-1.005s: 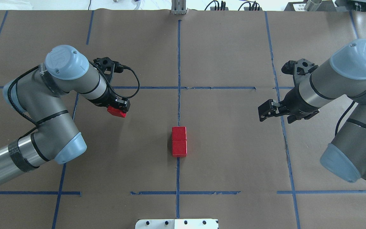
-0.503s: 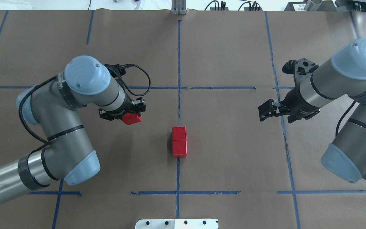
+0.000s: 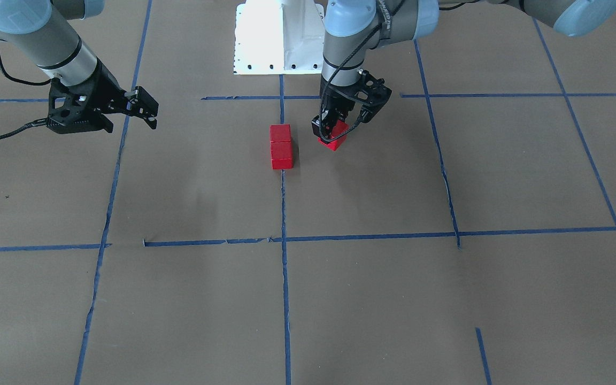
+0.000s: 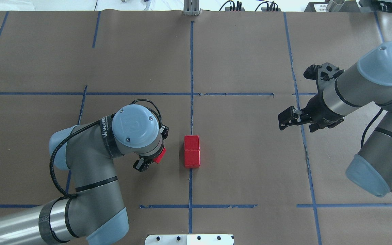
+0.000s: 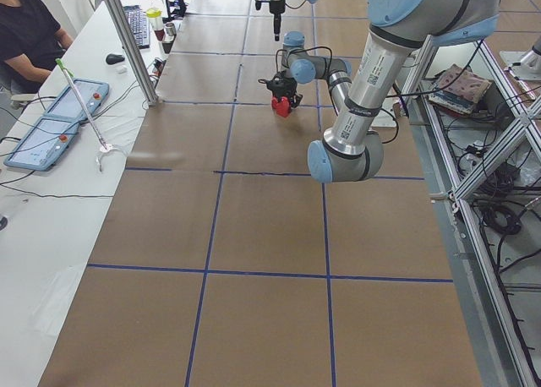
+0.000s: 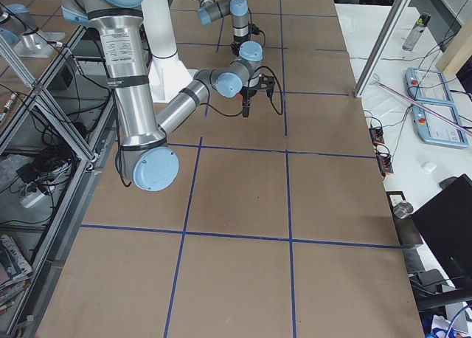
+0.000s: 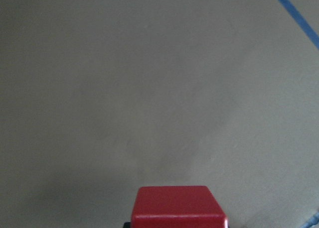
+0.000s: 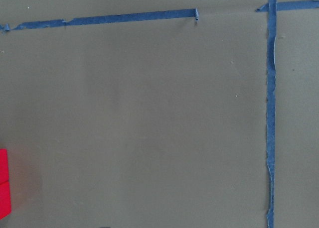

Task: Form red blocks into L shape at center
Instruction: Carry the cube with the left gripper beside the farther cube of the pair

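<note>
Two red blocks (image 4: 192, 151) sit touching in a short row on the vertical blue tape line (image 4: 191, 78) at the center; they also show in the front view (image 3: 280, 146). My left gripper (image 3: 331, 133) is shut on the third red block (image 3: 335, 138), held a little left of the pair and near the paper. In the overhead view that block (image 4: 159, 156) peeks out under the left wrist. It fills the bottom of the left wrist view (image 7: 177, 207). My right gripper (image 4: 286, 119) is empty, jaws apart, far right of the pair.
Brown paper with a grid of blue tape lines (image 4: 196, 206) covers the table. The white robot base plate (image 4: 189, 239) lies at the near edge. An operator (image 5: 25, 32) sits beside the table with tablets in the left side view.
My left arm has swung toward the center and nearer the robot, carrying the red block from the left cell to just beside the pair. The right arm barely moved.
</note>
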You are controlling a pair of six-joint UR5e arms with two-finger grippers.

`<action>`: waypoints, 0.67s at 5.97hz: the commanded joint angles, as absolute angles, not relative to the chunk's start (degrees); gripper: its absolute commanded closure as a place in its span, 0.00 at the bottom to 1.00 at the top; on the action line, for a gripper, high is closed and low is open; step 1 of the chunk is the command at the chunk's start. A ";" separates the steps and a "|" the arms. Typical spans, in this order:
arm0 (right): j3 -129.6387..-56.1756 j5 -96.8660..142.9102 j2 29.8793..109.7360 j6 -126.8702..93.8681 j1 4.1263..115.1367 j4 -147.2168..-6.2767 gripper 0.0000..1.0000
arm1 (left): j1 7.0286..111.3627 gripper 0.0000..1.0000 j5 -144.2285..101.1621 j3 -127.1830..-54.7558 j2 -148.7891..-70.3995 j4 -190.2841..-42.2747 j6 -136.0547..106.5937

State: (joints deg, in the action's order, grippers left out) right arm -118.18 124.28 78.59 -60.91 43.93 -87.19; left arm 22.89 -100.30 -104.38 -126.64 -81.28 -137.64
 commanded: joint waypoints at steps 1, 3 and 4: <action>-118.48 124.28 78.66 -61.00 43.95 -87.19 0.00 | 22.24 0.99 -98.36 -102.32 -127.61 -80.94 -153.21; -118.48 124.10 78.66 -61.08 43.95 -87.28 0.00 | 22.41 1.00 -98.35 -100.99 -128.06 -85.85 -159.32; -118.48 124.01 78.66 -61.17 43.95 -87.28 0.00 | 22.50 1.00 -98.35 -99.68 -128.23 -87.52 -162.83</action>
State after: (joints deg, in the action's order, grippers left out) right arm -118.47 124.10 78.66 -61.09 43.94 -87.27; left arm 22.42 -98.38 -100.74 -128.06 -85.78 -159.49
